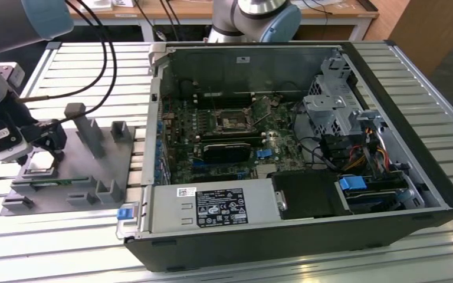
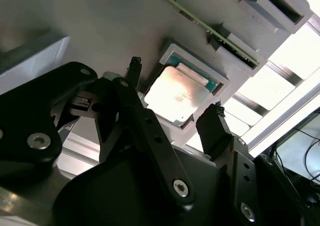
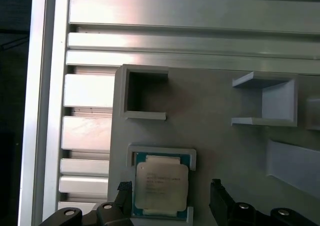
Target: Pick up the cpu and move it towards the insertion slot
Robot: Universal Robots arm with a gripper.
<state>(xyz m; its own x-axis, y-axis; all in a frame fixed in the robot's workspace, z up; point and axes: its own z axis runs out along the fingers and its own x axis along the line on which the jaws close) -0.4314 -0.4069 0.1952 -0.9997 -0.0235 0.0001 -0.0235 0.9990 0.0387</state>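
The pincer (image 2: 175, 88) stands wide, its two black fingers (image 2: 212, 128) on either side of the cpu (image 2: 177, 93) and, as far as both wrist views show, apart from its edges. The cpu lies flat, lid up, directly under the pincer, in a shallow framed pocket (image 3: 160, 150) of the grey fixture (image 3: 220, 146). In the exterior view the pincer hangs low over the fixture, which rests on the slatted surface (image 1: 92, 65). The slot (image 1: 232, 121) is well apart from the pincer, toward the exterior view's right, inside the open case (image 1: 289, 236).
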